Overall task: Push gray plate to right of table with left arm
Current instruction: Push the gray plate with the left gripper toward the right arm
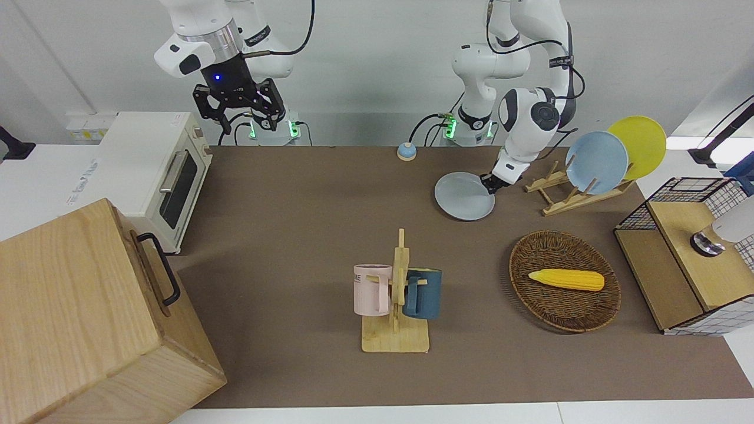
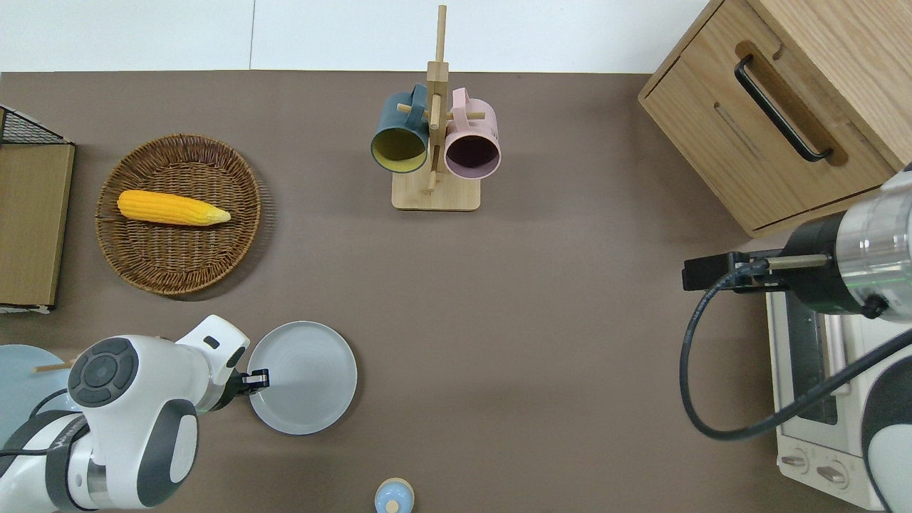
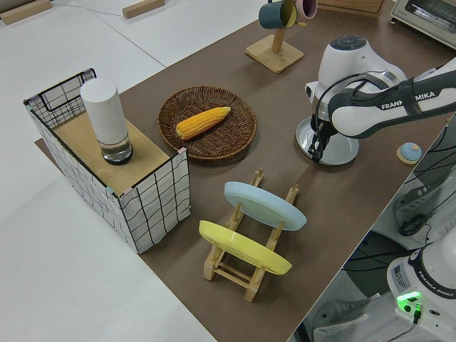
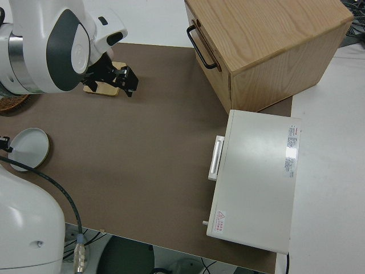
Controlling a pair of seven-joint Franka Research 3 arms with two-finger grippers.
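Overhead view: left end effector [image 2: 258, 378] low at the gray plate [image 2: 305, 377], touching its rim at the plate's 9 o'clock; fingers too small to judge, so cannot tell whether open or closed. Gray plate flat on the worktop [image 2: 513, 320], at about 5 o'clock from the wicker basket [image 2: 179, 214] holding the corn [image 2: 171, 207], nearer to the robots than the basket. Mug stand [image 2: 434, 142] at about 1 o'clock from the plate, well apart. Small blue bell [image 2: 394, 496] at the plate's 5 o'clock, at the worktop edge by the robots. Plate rack [image 1: 580, 185] just beside the plate, toward the left arm's end. Right arm parked, end effector [image 1: 238, 106] fingers spread apart.
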